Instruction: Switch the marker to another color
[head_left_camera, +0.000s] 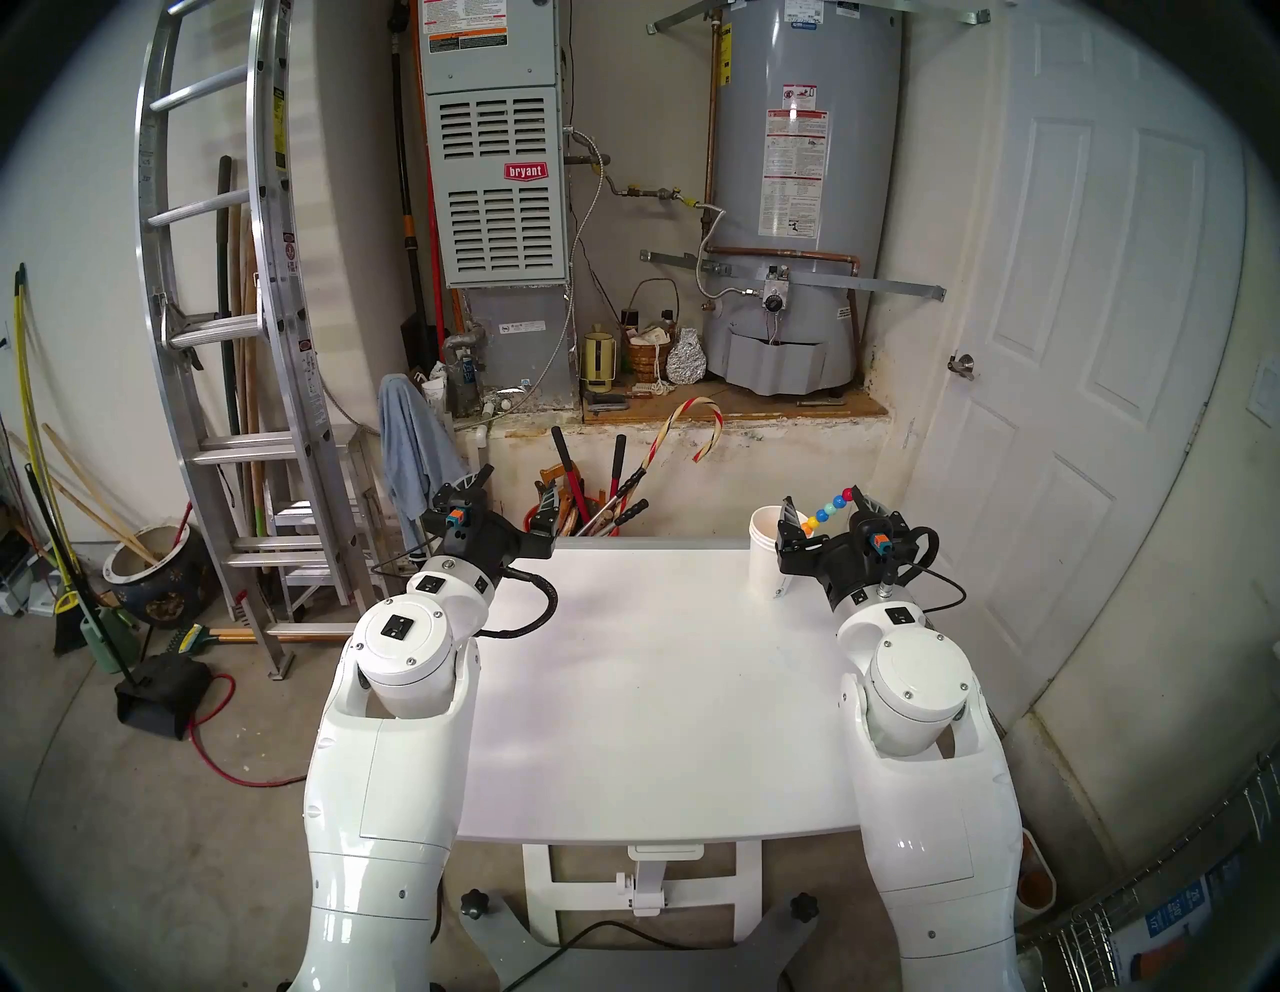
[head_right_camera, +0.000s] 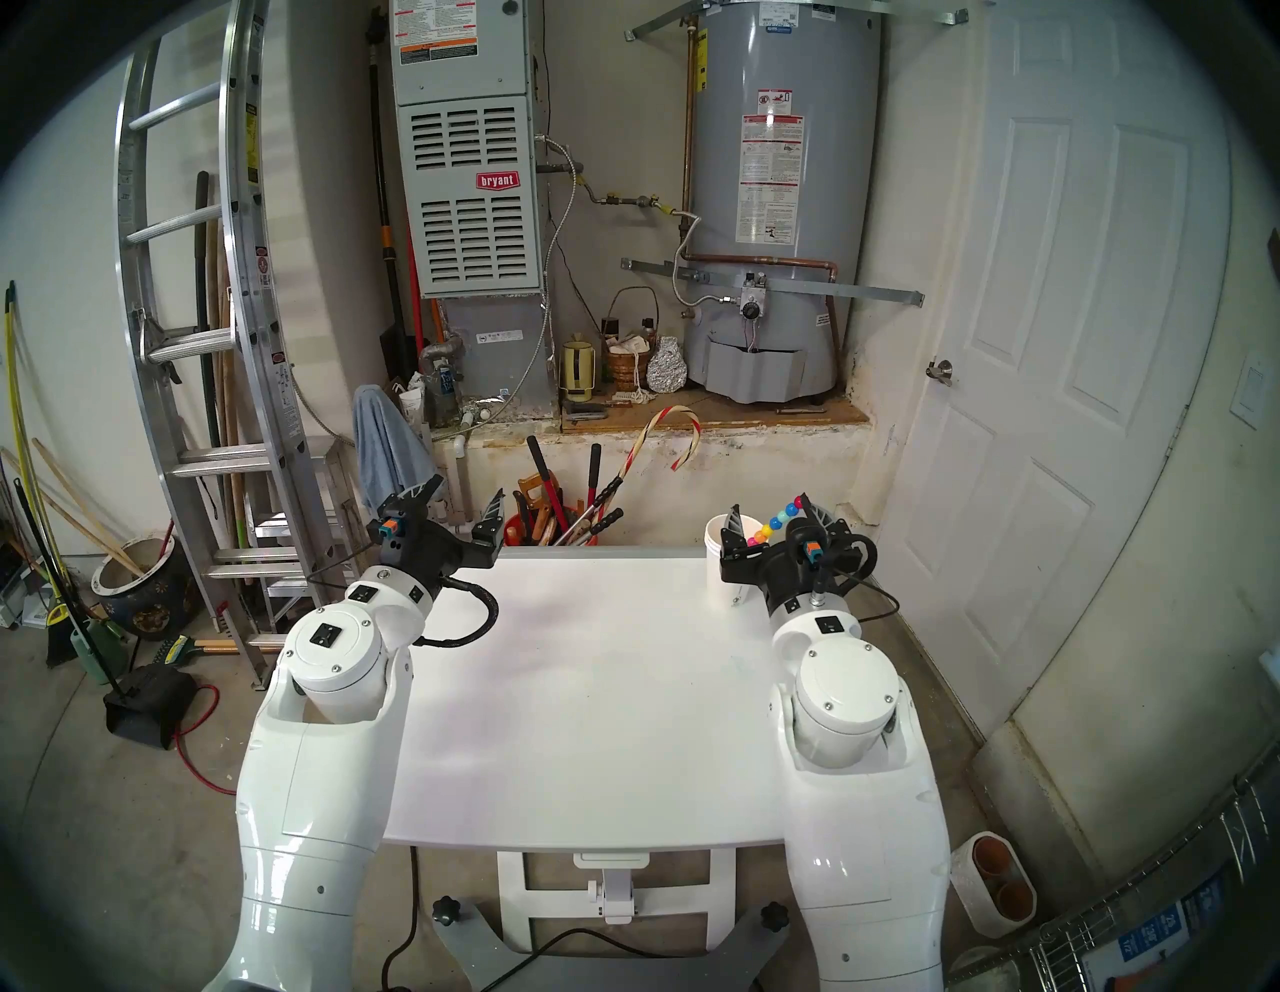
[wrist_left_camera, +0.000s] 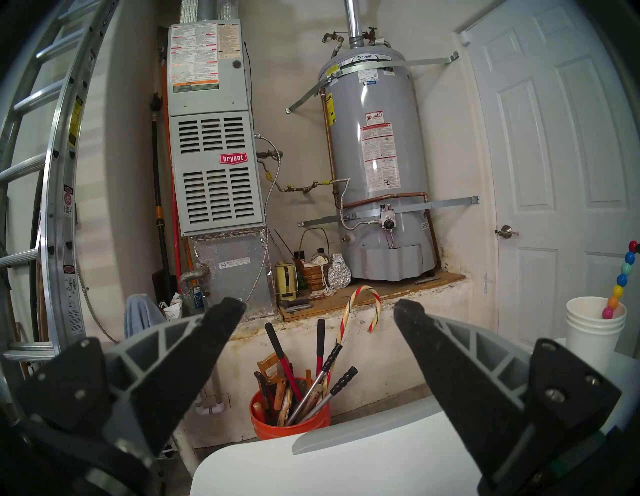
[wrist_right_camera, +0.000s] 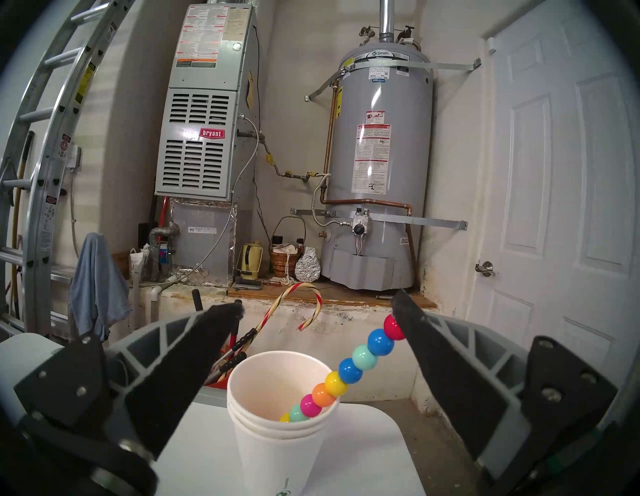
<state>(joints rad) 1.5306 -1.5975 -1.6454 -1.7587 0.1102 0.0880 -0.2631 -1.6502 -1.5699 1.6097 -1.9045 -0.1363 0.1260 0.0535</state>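
Note:
The marker (wrist_right_camera: 349, 370), a slim stick of coloured beads, leans to the right in a stack of white paper cups (wrist_right_camera: 277, 443) at the table's far right corner. Its red top bead lies against the edge of one fingertip (wrist_right_camera: 403, 311) in the right wrist view; I cannot tell if they touch. My right gripper (head_left_camera: 821, 497) is open just in front of the cups (head_left_camera: 765, 554), its jaws spread to either side of the marker (head_left_camera: 828, 511). My left gripper (head_left_camera: 516, 488) hangs open and empty over the table's far left corner, with the marker (wrist_left_camera: 621, 280) far off to its right.
The white table (head_left_camera: 644, 693) carries only the cups. Just past its far edge an orange bucket (wrist_left_camera: 291, 415) holds long-handled tools and a striped candy cane (head_left_camera: 692, 429). A ladder (head_left_camera: 228, 346) stands to the left, a white door (head_left_camera: 1080, 346) to the right.

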